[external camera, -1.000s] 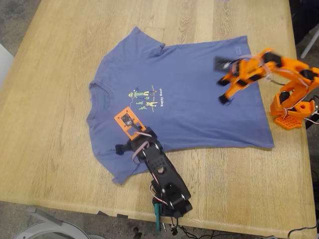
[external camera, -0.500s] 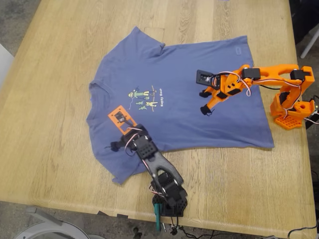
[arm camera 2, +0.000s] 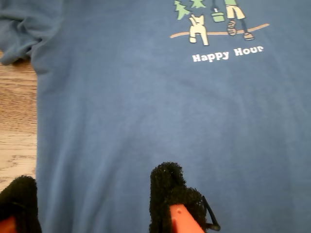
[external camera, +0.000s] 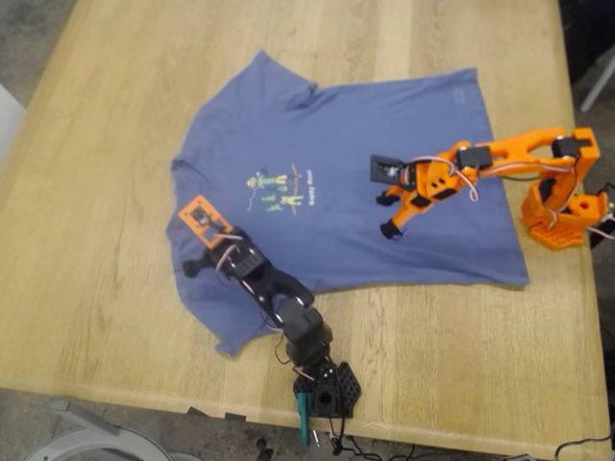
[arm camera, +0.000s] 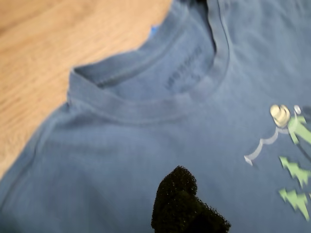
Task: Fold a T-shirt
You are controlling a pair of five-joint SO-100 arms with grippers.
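The slate-blue T-shirt (external camera: 384, 163) lies spread flat, print side up, with its collar toward the exterior view's left. Its cartoon print (external camera: 279, 189) and "Happy Hour" lettering (arm camera 2: 227, 53) show. My first gripper (external camera: 190, 240), on the black arm, hovers open over the shoulder next to the collar (arm camera: 146, 114); only one black fingertip (arm camera: 177, 194) shows in its wrist view. My second gripper (external camera: 387, 215), on the orange arm, is open and empty low over the shirt's middle, and both its black pads (arm camera 2: 167, 191) show spread apart.
The wooden table (external camera: 96, 288) carries the orange arm's base (external camera: 562, 216) at the exterior view's right edge and the black arm's base (external camera: 327, 389) at the near edge. A small bright-blue bit (arm camera: 153, 31) shows beside the collar.
The black arm swung its gripper toward the exterior view's left, from beside the print to near the collar. The orange arm reached out and lowered over the shirt's middle.
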